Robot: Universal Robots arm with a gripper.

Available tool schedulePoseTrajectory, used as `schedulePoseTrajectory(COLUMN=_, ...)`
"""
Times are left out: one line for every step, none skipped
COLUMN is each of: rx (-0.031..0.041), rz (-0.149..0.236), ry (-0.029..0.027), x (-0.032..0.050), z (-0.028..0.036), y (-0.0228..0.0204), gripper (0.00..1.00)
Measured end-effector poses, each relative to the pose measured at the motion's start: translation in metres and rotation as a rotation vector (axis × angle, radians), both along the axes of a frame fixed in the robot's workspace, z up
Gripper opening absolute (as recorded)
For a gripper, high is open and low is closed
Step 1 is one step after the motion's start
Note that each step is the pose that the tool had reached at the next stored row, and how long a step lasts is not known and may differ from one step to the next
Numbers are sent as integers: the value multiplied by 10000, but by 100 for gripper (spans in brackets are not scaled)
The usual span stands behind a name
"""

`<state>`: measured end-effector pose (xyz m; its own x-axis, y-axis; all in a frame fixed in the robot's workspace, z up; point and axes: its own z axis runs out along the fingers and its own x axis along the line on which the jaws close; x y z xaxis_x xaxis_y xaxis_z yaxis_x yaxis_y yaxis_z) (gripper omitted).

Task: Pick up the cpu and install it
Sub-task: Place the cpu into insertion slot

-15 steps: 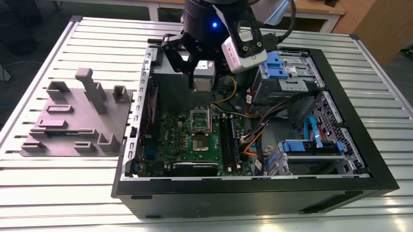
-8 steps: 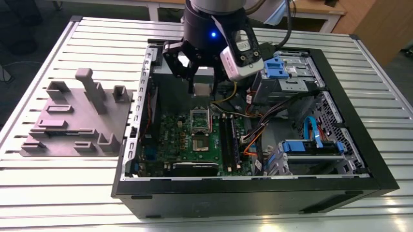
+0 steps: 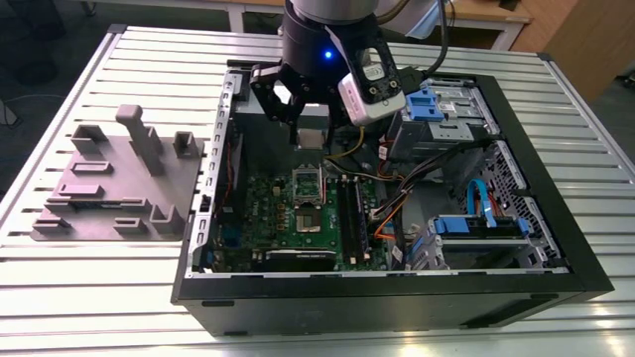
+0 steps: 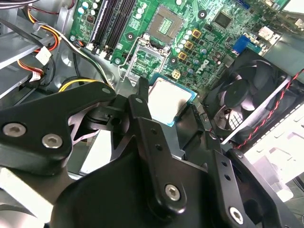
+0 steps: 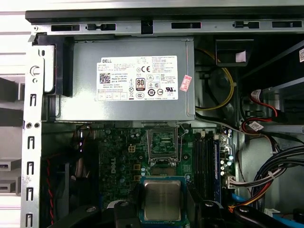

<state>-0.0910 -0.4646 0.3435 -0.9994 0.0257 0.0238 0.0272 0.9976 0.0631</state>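
Clamping the cpu [image 5: 162,200] by opposite edges, the jaws hold it clear above the motherboard [image 5: 118,156], near its socket [image 5: 164,144].

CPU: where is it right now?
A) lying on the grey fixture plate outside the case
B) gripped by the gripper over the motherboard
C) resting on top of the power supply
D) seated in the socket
B: in both wrist views the cpu sits clamped in the gripper, hanging over the motherboard and apart from the socket.
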Motion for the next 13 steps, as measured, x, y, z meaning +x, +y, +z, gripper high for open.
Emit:
schedulePoseTrajectory(rx=0, rz=0, ry=0, x=0, z=0, y=0, gripper=47)
schedulePoseTrajectory(rx=0, rz=0, ry=0, x=0, z=0, y=0, gripper=47)
schedulePoseTrajectory(rx=0, rz=0, ry=0, x=0, z=0, y=0, gripper=47)
schedulePoseTrajectory(rx=0, rz=0, ry=0, x=0, z=0, y=0, gripper=47)
schedulePoseTrajectory(rx=1, rz=0, ry=-1, x=0, z=-3, y=0, gripper=47)
schedulePoseTrajectory(rx=4, rz=0, ry=-2, x=0, z=-9, y=0, gripper=47)
schedulePoseTrajectory(rx=4, rz=0, ry=-2, x=0, z=-17, y=0, gripper=47)
schedulePoseTrajectory(rx=1, rz=0, ry=-1, x=0, z=-25, y=0, gripper=47)
schedulePoseTrajectory(rx=0, rz=0, ry=0, x=0, z=-34, y=0, gripper=47)
schedulePoseTrajectory(rx=1, rz=0, ry=0, x=0, z=-45, y=0, gripper=47)
schedulePoseTrajectory(rx=1, rz=0, ry=0, x=0, z=-57, y=0, gripper=47)
schedulePoseTrajectory(rx=0, rz=0, ry=0, x=0, z=-67, y=0, gripper=47)
schedulePoseTrajectory(rx=1, rz=0, ry=0, x=0, z=-79, y=0, gripper=47)
